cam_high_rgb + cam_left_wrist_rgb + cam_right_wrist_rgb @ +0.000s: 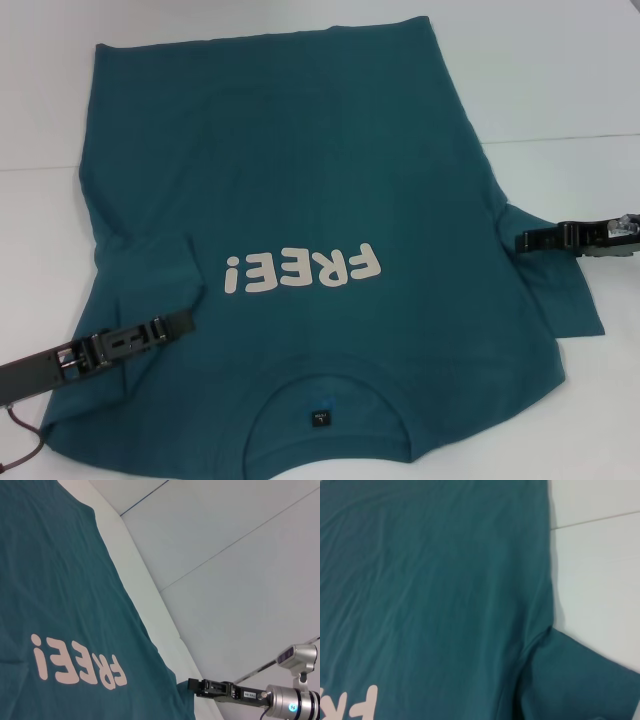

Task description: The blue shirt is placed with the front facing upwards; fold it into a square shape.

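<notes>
Shirt count: one blue shirt (300, 180), spread front-up on the white table (560, 70), collar at the near edge, hem toward the far edge, white "FREE!" lettering (303, 270) across the chest. Two grippers: left gripper (178, 322) is raised over the left sleeve, right gripper (525, 241) at the right sleeve's edge. Finger spread: cannot tell for either.

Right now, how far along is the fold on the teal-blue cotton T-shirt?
Barely begun. Done: the teal-blue cotton T-shirt lies front up, its white lettering showing. In hand: the left gripper lies over the left sleeve, which looks folded inward; the right gripper is at the right sleeve. Left: that sleeve is still spread, and all body folds.
</notes>
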### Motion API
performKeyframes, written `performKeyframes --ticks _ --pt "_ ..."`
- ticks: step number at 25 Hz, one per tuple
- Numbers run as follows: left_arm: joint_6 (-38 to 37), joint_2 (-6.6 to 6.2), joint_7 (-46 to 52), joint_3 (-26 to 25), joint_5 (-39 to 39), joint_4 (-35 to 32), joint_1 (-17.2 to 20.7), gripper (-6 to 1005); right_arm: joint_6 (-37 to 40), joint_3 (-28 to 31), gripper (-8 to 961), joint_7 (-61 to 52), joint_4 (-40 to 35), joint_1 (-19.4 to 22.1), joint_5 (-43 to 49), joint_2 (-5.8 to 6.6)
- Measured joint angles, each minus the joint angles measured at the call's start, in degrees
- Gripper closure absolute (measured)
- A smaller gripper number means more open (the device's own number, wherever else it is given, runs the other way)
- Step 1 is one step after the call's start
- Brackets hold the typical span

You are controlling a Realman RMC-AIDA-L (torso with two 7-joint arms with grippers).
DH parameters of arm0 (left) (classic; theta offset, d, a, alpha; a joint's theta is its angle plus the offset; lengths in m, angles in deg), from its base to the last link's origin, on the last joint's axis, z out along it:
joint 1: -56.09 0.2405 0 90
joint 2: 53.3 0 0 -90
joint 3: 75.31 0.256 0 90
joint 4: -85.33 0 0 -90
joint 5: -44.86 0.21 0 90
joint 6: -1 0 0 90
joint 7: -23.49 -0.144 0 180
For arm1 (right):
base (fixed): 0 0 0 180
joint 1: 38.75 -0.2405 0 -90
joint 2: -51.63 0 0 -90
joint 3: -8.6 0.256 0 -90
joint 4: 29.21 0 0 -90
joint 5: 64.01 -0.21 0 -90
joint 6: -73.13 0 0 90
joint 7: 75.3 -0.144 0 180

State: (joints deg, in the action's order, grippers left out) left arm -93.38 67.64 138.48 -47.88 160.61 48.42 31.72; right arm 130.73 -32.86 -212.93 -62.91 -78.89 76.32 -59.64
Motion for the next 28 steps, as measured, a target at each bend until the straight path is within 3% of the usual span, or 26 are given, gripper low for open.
performKeyframes --ticks 15,28 --pt "-0.02 0.00 0.03 -0.09 -0.56 -0.01 0.35 391 -0.35 -0.12 65 0.00 0.44 -1.28 -0.26 -1.41" --pt "-0.26 0.00 0.17 -0.09 -0.75 -0.01 0.28 391 0.33 0.11 87 -0.72 0.14 -1.62 -0.49 -1.25"
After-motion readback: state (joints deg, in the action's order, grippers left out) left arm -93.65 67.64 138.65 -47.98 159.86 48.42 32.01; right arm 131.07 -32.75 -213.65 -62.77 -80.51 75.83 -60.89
